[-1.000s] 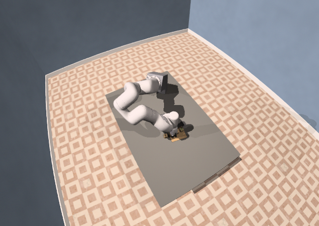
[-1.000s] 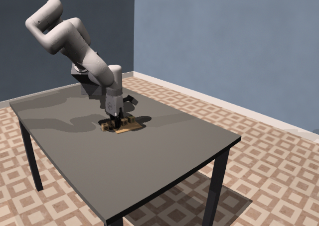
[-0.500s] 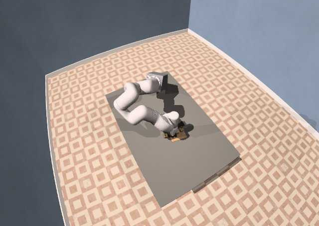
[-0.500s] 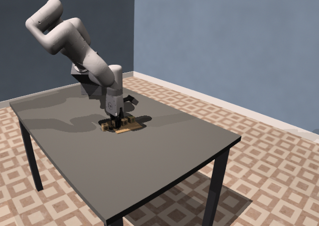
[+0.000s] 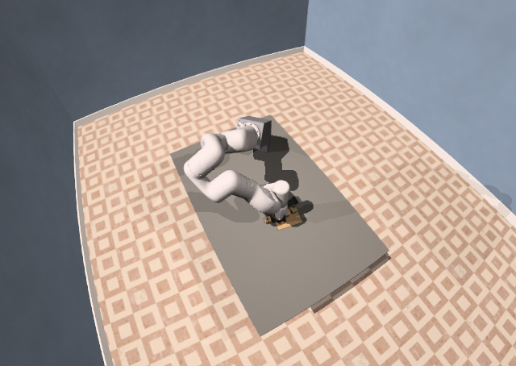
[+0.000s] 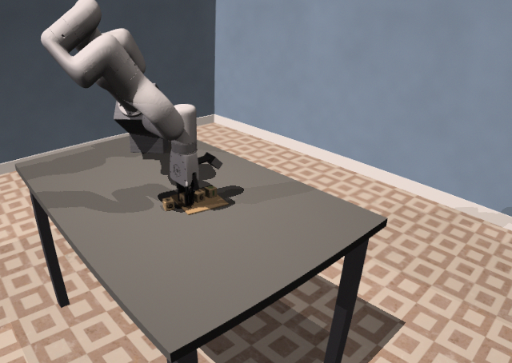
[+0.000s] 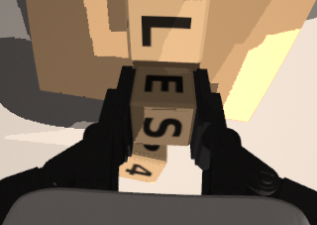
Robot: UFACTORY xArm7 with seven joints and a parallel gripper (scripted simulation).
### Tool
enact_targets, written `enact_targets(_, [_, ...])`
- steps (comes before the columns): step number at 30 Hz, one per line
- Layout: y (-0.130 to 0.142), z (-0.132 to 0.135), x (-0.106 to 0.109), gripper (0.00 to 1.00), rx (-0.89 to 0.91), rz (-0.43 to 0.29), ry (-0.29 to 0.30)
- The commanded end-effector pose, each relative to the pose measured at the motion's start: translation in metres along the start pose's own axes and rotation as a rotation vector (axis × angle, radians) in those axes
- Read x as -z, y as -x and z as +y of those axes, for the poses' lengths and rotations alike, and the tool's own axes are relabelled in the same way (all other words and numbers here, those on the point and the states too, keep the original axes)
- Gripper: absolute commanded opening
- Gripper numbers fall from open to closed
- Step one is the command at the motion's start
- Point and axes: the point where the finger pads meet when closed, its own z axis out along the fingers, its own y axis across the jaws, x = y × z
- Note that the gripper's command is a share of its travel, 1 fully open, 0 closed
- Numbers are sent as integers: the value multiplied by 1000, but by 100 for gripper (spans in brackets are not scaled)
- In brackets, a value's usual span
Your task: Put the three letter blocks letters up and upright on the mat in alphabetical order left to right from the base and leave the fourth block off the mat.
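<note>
Jaws clamped on the block (image 7: 161,106) showing E and S, held low over the mat (image 7: 79,21) right beside the L block (image 7: 166,29), presumably to seat it next in the row.

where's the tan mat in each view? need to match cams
Exterior: the tan mat lies mid-table, below the hand.
Top: tan mat mid-table, under the hand.
Wrist: tan mat in the upper frame, behind the L block.
Shared landmark: the hand, shut on a lettered block.
</note>
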Motion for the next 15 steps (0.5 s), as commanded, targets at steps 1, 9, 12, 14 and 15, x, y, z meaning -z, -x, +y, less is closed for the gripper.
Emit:
enact_targets(1, [-1,1,1,27,1,1,3])
enact_targets(9, [-1,1,0,27,1,1,3])
enact_targets(12, [-1,1,-1,27,1,1,3])
enact_targets(14, [-1,1,-2,27,1,1,3])
enact_targets(15, [-1,1,-2,27,1,1,3])
